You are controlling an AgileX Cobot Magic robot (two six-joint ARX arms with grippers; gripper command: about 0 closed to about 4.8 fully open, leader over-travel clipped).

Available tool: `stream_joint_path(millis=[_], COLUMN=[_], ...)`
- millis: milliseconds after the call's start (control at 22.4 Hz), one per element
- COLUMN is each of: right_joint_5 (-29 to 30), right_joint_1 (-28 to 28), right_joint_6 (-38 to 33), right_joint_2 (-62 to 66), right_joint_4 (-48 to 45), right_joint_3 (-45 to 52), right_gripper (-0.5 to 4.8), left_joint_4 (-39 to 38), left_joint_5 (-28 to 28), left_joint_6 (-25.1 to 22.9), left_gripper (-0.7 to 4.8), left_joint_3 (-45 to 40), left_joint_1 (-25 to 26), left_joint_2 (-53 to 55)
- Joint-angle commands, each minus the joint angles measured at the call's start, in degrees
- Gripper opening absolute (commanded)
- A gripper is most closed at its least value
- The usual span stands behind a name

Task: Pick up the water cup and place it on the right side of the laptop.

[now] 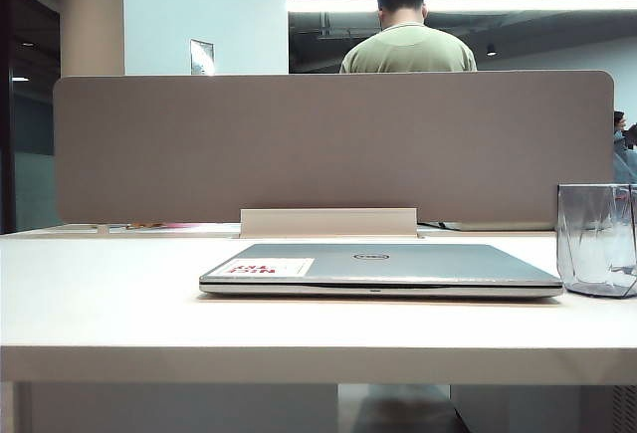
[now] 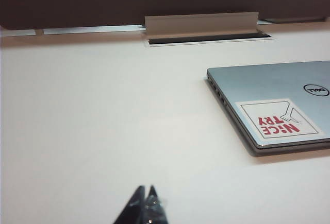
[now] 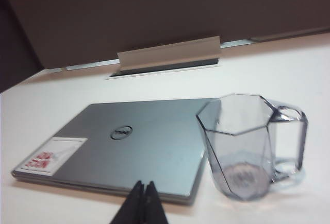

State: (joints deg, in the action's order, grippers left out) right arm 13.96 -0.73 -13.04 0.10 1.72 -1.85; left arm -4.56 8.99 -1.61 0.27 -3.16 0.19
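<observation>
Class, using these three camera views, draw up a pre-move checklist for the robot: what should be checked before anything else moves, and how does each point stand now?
1. Water cup stands upright on the table: ok.
2. Cup sits to the right of the laptop: ok. It stands close beside the laptop's edge; touching or not, cannot tell.
3. Laptop lid closed and lying flat: ok.
4. Right tool shut with nothing between its tips, back from the cup: ok.
5. Left tool tips together over bare table, clear of the laptop: ok.
6. Cup empty: cannot tell for certain; no liquid shows.
</observation>
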Motion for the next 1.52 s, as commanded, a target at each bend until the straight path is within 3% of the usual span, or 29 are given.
stream_joint_path(millis=[45, 313, 714, 1518], right_joint_5=[-1.2, -4.3, -14.4, -15.4], right_joint_1=[0.0, 0.0, -1.4, -1.3], right_joint_6=[0.2, 1.8, 5.8, 8.8], right_joint_2=[-0.1, -0.1, -0.1, -0.1], right_joint_4=[-0.5, -0.7, 2.6, 6.2], right_joint_3=[-0.2, 1.7, 1.8, 1.8], right_gripper=[-0.09, -0.09, -0.09, -0.08], left_joint_4=[0.3, 0.3, 0.3, 0.3], left_joint_5=[0.2, 0.2, 0.2, 0.2], left_joint_6=[0.1, 0.1, 0.1, 0.1], left_gripper=[-0.04, -0.04, -0.04, -0.03], left_joint_3=[0.2, 0.2, 0.2, 0.2], left_joint_1=[0.0, 0.0, 0.0, 0.0], left_joint_2=[0.0, 0.0, 0.0, 0.0])
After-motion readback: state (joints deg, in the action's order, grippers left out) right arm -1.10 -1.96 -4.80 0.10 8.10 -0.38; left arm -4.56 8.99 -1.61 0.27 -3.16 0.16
